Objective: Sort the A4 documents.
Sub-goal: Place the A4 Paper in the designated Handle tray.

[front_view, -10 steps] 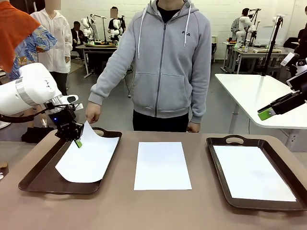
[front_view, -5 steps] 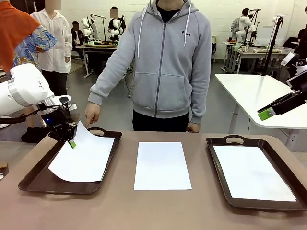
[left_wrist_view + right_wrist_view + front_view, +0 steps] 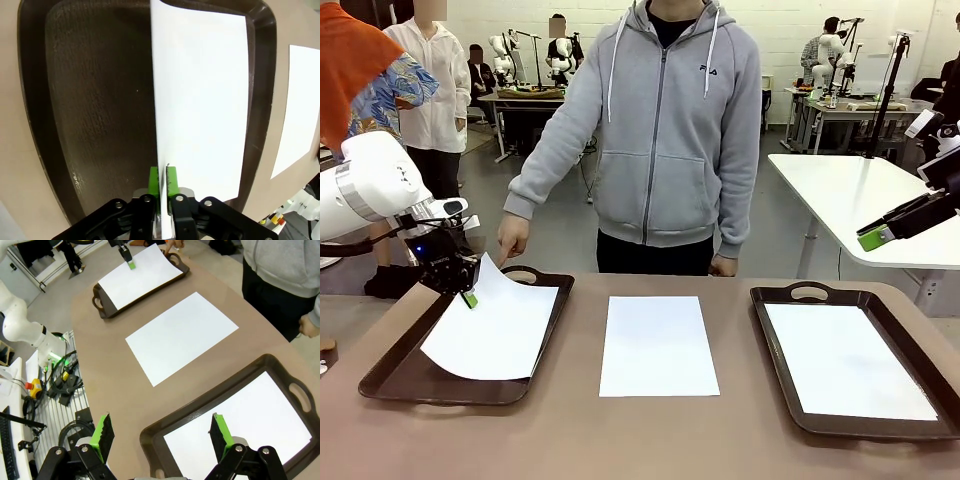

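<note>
Your left end effector [image 3: 468,297] pinches one edge of an A4 sheet [image 3: 495,335], corner lifted, the rest lying in the left tray [image 3: 405,352] — likely being laid flat there — while the right end effector [image 3: 161,429] hovers, spread wide.

TEXT: "FILA" lettering [image 3: 707,69], small and dark | ON: upper chest of the grey zip hoodie [image 3: 620,170] worn by the person at the table's far side | PLACE: above and to the right of the left gripper [image 3: 469,298], farther off than it | VIEW: front
</note>
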{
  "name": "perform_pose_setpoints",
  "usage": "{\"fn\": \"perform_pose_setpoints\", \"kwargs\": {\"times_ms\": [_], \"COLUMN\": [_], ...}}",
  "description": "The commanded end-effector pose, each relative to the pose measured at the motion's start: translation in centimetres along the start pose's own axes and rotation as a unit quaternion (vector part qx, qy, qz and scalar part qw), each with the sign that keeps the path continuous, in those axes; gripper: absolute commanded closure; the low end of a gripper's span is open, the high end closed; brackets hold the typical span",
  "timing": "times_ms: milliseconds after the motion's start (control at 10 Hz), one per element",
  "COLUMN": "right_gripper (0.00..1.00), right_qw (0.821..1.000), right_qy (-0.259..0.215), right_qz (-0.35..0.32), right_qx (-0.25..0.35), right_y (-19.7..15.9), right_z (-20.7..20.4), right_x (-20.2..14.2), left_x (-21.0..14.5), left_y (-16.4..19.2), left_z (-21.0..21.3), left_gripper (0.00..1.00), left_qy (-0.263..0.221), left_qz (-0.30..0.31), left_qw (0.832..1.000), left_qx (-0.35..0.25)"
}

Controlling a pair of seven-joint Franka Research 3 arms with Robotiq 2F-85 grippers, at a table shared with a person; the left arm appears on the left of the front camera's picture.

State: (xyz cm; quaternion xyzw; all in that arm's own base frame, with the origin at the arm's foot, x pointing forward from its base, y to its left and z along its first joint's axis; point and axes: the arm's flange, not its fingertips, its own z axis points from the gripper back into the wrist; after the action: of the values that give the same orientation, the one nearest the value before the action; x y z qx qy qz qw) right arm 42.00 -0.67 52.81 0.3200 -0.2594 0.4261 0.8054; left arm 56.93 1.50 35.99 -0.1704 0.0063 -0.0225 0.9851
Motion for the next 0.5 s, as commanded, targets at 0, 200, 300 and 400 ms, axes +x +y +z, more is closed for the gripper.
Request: {"fn": "perform_pose_setpoints", "kwargs": {"times_ms": [0,200,300,400], "right_gripper": [0.0,0.0,0.0,0.0], "right_qw": [1.0,1.0,1.0,1.0], "right_qy": [-0.001,-0.001,-0.001,-0.001], "right_qz": [0.001,0.001,0.001,0.001], "right_qx": [0.002,0.002,0.002,0.002], "right_y": [0.08,0.08,0.08,0.08], "right_z": [-0.05,-0.05,-0.05,-0.05], "right_x": [0.05,0.05,0.05,0.05], "left_x": [0.3,0.42,0.42,0.41], "left_y": [0.14,0.1,0.16,0.17], "left_z": [0.64,0.75,0.84,0.98], "left_gripper": [0.62,0.44,0.39,0.25], "left_qy": [0.011,0.013,0.014,0.013], "left_qz": [0.0,0.003,0.004,0.004], "left_qw": [1.0,1.0,1.0,1.0], "left_qx": [0.012,0.014,0.019,0.022]}}
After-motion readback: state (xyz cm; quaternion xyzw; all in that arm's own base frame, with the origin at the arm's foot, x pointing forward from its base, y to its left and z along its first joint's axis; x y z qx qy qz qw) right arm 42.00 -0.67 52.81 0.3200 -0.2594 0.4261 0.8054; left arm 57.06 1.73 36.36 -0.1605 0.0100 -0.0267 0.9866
